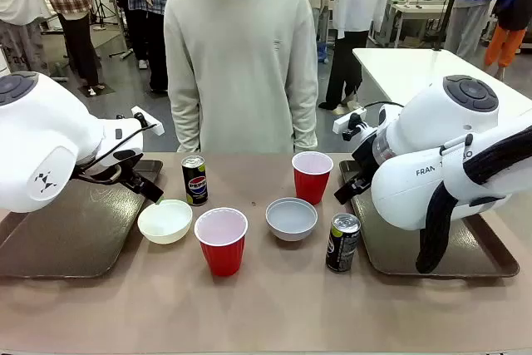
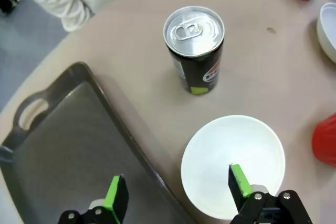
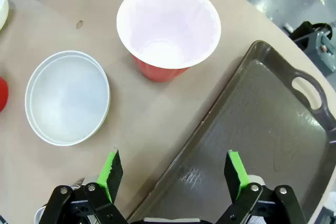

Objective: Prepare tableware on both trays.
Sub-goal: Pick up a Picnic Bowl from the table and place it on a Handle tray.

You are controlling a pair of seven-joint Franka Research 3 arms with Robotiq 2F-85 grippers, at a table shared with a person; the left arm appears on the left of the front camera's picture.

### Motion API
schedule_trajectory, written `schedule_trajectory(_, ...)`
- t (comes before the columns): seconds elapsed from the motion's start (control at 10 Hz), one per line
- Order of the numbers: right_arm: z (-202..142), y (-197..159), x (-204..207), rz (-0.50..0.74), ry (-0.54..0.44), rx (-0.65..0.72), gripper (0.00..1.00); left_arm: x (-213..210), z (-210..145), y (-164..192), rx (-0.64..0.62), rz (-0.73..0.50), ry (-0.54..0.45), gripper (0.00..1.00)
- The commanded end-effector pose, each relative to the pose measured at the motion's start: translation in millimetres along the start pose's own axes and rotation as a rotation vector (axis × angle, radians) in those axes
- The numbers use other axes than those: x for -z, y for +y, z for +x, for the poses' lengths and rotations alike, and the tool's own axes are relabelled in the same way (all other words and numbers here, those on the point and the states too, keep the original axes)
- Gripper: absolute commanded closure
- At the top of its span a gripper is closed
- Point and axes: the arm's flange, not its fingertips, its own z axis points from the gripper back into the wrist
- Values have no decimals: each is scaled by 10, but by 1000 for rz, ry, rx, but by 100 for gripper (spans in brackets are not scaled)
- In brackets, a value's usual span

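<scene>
Nearest the robot's side, one red cup (image 1: pixel 221 241) stands mid-table and one dark can (image 1: pixel 342 241) stands just off the right tray's (image 1: pixel 470 259) inner rim. Behind them sit the cream-white bowl (image 1: pixel 165 220) and the grey-white bowl (image 1: pixel 292 218), both on bare table. What shows of both trays is bare, so I judge that nothing is loaded yet.

Key relation: the left gripper (image 2: pixel 176 187), jaws spread wide and holding nothing, hangs over the seam between the left tray (image 2: pixel 58 145) and the cream-white bowl. One finger is above the tray and the other above the bowl's near side. The bowl is off-centre toward that second finger, so a small shift that way would bracket its rim.

The right gripper (image 3: pixel 173 171), also wide open and empty, straddles its tray's rim. The grey-white bowl is ahead, off to one side.

Farther out, the Pepsi can (image 1: pixel 194 179) is upright beyond the cream-white bowl, on the left arm's side. The other red cup (image 3: pixel 168 30) is upright just beside the right tray, nearer the right arm. A person stands at the far edge.
</scene>
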Motion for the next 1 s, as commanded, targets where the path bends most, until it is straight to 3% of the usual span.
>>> schedule_trajectory(0.0, 0, 0, 0, 0, 0, 0, 0, 0, 0, -1, 0, 0, 0, 0)
schedule_trajectory(0.9, 0, 0, 0, 0, 0, 0, 0, 0, 0, -1, 0, 0, 0, 0)
